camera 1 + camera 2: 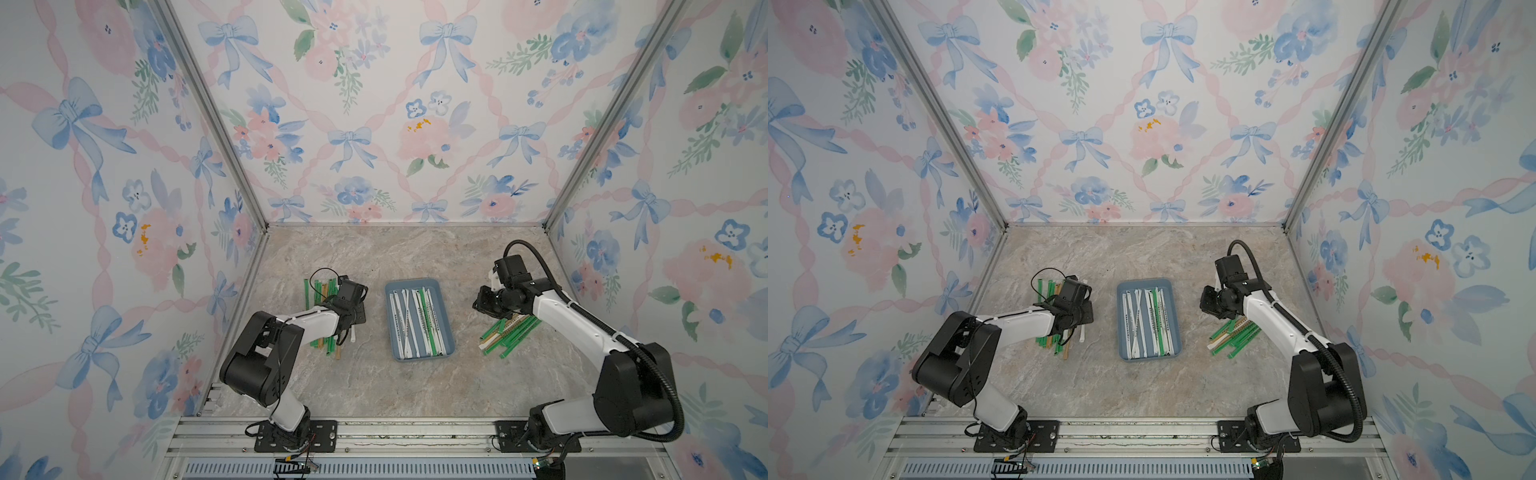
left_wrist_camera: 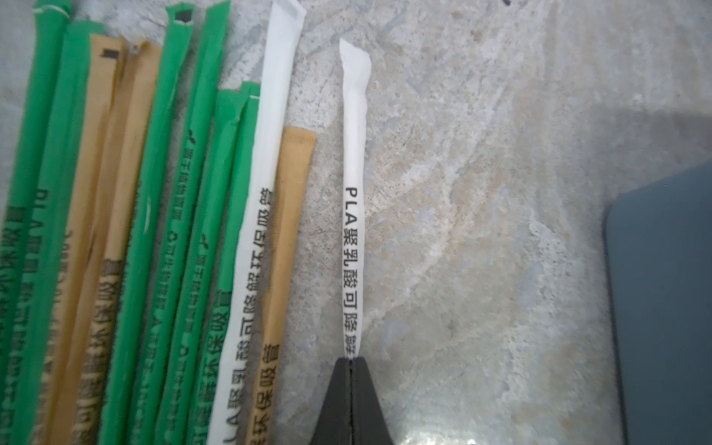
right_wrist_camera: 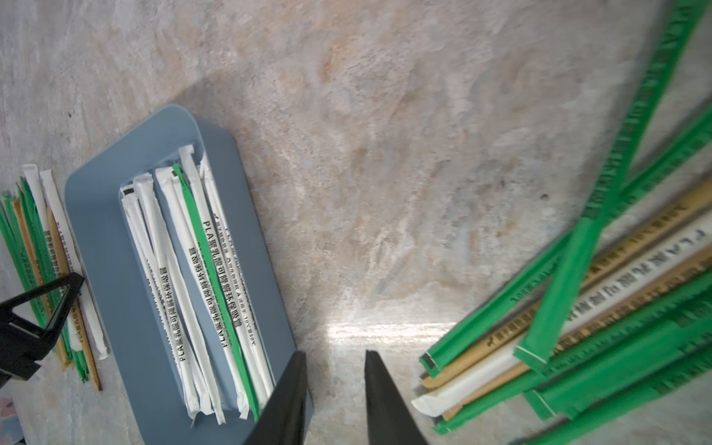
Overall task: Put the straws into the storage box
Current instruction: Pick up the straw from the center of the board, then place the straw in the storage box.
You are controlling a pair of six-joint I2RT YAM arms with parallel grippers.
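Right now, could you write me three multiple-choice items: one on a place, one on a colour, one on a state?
1. Where is the storage box? A. between the left pile and the right pile of straws; B. against the back wall; C. on top of the right pile.
2. Which colour is the held straw in the left jaws? A. green; B. tan; C. white with dark print.
3. How do the right jaws stand? A. shut on a green straw; B. open, holding nothing; C. shut on the box rim.
1 A: both top views show it between the piles. 2 C: the left wrist view shows white paper with dark print. 3 B: the right wrist view shows bare table between them.
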